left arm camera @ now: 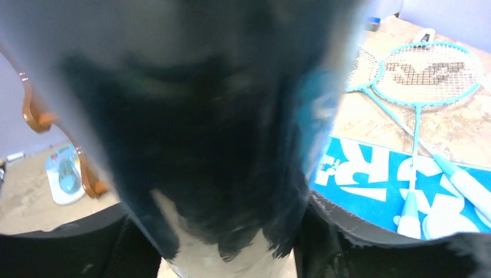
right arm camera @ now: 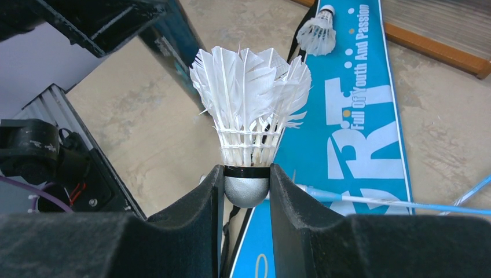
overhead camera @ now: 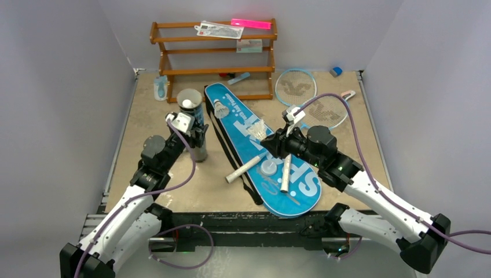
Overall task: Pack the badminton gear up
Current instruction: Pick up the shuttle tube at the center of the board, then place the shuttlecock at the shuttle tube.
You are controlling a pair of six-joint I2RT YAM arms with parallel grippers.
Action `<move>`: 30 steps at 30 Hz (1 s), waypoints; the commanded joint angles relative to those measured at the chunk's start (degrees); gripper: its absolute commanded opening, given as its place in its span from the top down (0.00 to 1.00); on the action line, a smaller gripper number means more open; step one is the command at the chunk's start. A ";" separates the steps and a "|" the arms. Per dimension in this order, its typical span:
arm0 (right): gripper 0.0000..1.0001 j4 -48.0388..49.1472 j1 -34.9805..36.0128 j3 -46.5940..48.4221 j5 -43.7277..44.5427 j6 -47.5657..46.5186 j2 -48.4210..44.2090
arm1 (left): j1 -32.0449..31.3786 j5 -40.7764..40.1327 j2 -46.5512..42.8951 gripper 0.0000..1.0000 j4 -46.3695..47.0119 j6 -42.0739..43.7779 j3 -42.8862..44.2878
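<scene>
The black tube (overhead camera: 200, 150) stands upright left of the bag, its open mouth up. My left gripper (overhead camera: 194, 132) is round its middle. In the left wrist view the blurred tube (left arm camera: 208, 145) fills the space between the fingers, which lie against its sides. My right gripper (right arm camera: 246, 174) is shut on the cork of a white feather shuttlecock (right arm camera: 249, 110), feathers pointing away, held over the blue "SPORT" bag (overhead camera: 301, 185). A second shuttlecock (overhead camera: 220, 108) lies on the bag's narrow end. Two light-blue rackets (overhead camera: 295, 87) (overhead camera: 328, 111) lie at the right, their white handles across the bag.
A brown wooden rack (overhead camera: 214, 52) stands at the back with small items on its shelves. A pale blue pack (overhead camera: 160, 88) lies beside its left foot. A small blue bit (overhead camera: 336, 71) and a pink bit (overhead camera: 348, 94) sit at the back right. A round white lid (overhead camera: 268, 168) rests on the bag.
</scene>
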 commanded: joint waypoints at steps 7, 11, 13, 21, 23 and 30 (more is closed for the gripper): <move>0.69 -9.80 0.07 7.86 -5.25 -0.79 -1.55 | 0.63 15.44 -0.77 0.53 -13.22 15.75 10.88; 0.69 -18.07 0.11 13.87 -7.58 -0.08 1.30 | 0.56 25.62 2.03 0.58 -28.76 23.72 16.63; 0.69 -22.76 0.08 17.05 -8.27 0.22 2.50 | 0.48 30.07 3.47 0.60 -34.19 28.02 17.80; 0.69 -38.50 0.07 24.21 -7.47 1.60 1.21 | -3.89 28.82 4.04 0.61 -37.75 38.66 13.49; 0.69 -40.25 0.07 24.22 -9.33 1.78 -0.24 | -5.83 26.08 4.43 0.61 -37.90 39.74 11.75; 0.71 -43.08 0.07 24.00 -19.17 1.79 -4.17 | -7.58 31.61 4.70 0.64 -37.71 43.20 8.01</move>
